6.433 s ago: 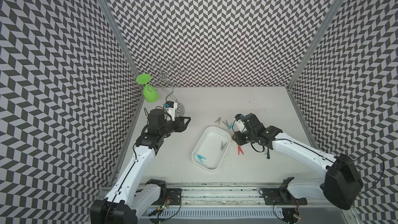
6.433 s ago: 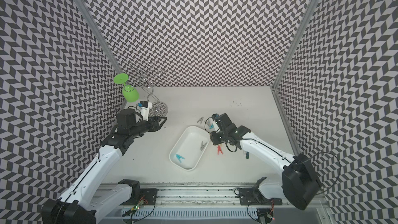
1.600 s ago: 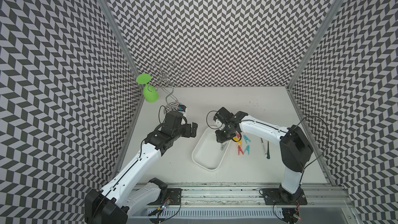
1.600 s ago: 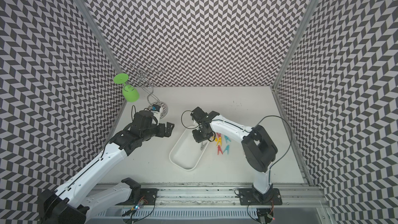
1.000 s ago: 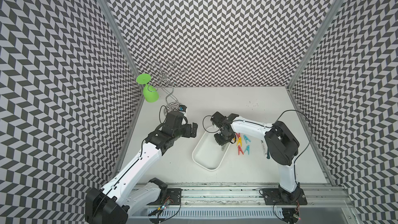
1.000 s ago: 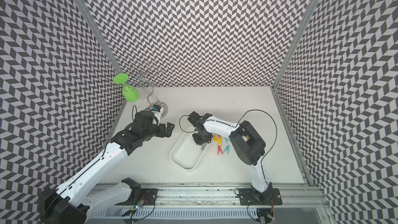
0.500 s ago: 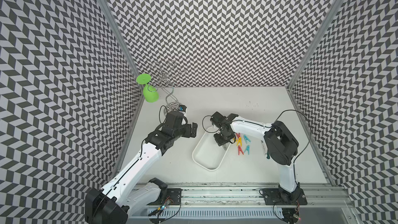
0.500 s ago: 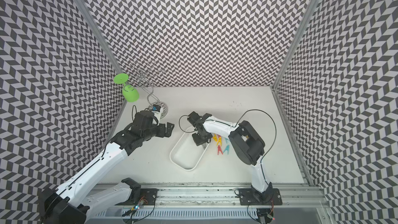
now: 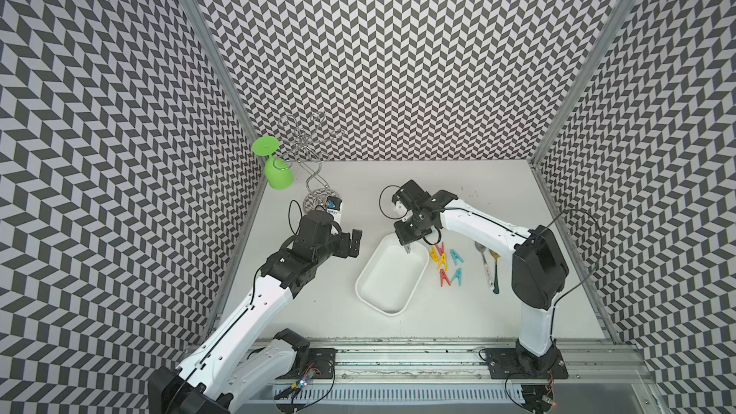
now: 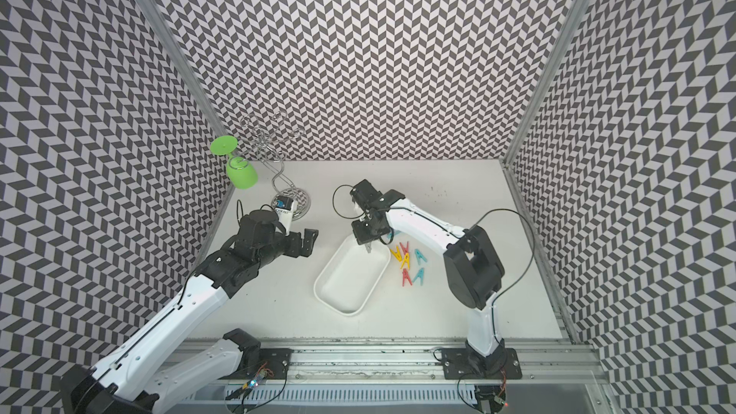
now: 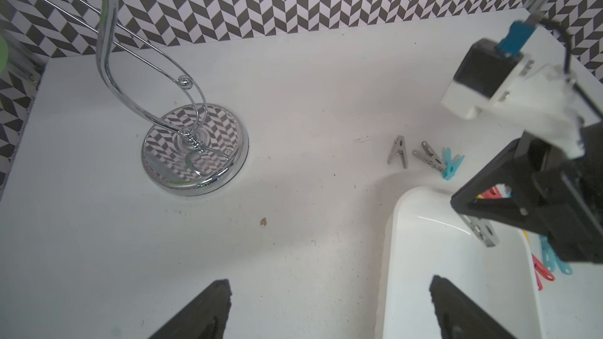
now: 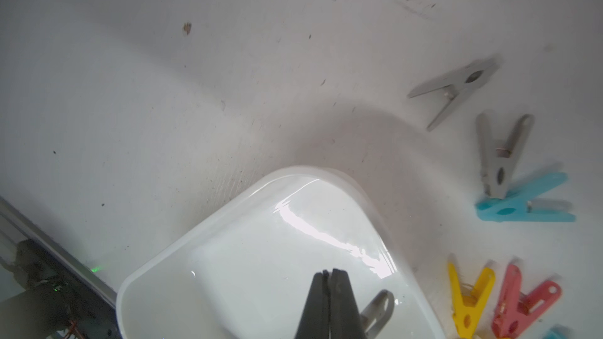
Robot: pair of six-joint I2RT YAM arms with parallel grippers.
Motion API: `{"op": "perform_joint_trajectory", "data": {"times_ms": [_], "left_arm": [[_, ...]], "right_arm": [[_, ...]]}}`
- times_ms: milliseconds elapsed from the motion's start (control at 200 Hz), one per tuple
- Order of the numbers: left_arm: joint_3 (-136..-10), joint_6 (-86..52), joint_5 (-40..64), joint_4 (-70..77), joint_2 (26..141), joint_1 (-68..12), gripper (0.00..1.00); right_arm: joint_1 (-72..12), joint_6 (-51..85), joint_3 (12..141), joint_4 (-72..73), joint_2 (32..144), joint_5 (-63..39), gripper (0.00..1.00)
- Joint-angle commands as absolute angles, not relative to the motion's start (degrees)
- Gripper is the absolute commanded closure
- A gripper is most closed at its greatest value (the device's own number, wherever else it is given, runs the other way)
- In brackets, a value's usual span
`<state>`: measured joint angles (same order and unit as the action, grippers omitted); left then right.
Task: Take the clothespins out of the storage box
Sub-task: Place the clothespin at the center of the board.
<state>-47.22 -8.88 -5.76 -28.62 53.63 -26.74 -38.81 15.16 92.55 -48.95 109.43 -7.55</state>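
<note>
Clothespins (image 9: 445, 262), small coloured plastic spring pegs, nearly all lie on the worktop (image 9: 438, 193) beside my right hand (image 12: 329, 275), clamped on a grey clothespin (image 12: 378, 308) over the shallow white plastic storage box (image 9: 382, 296); left hand (image 9: 351, 244) spread, idle.

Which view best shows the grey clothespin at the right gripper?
The left wrist view: the grey clothespin juts clear of the shut right gripper over the storage box. The right wrist view shows only one end of it beside the fingers; both top views show it as a speck.
</note>
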Motion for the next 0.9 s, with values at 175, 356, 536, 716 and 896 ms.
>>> {"op": "perform_joint_trajectory", "data": {"times_ms": [175,356,536,716,896], "left_arm": [[-42.67,-6.60,-8.98,-21.12,48.42,-26.90,0.00],[-39.98,-5.82,-10.28,-17.49,45.34,-26.85,0.00],[-34.41,-2.58,-6.14,-10.43,40.78,-26.63,0.00],[-27.99,0.23,-4.86,-1.47,34.58,-26.67,0.00],[-25.94,-0.69,-10.59,0.38,33.72,-26.53,0.00]], "right_arm": [[-25.97,17.90,84.89,-38.90,104.53,-8.97,0.99],[-21.86,16.66,82.11,-36.33,107.95,-11.49,0.97],[-20.23,13.94,79.78,-34.30,110.80,-11.65,0.96],[-18.63,11.23,78.41,-33.37,111.62,-9.85,0.95],[-17.65,9.24,77.53,-32.87,111.97,-10.54,0.86]]}}
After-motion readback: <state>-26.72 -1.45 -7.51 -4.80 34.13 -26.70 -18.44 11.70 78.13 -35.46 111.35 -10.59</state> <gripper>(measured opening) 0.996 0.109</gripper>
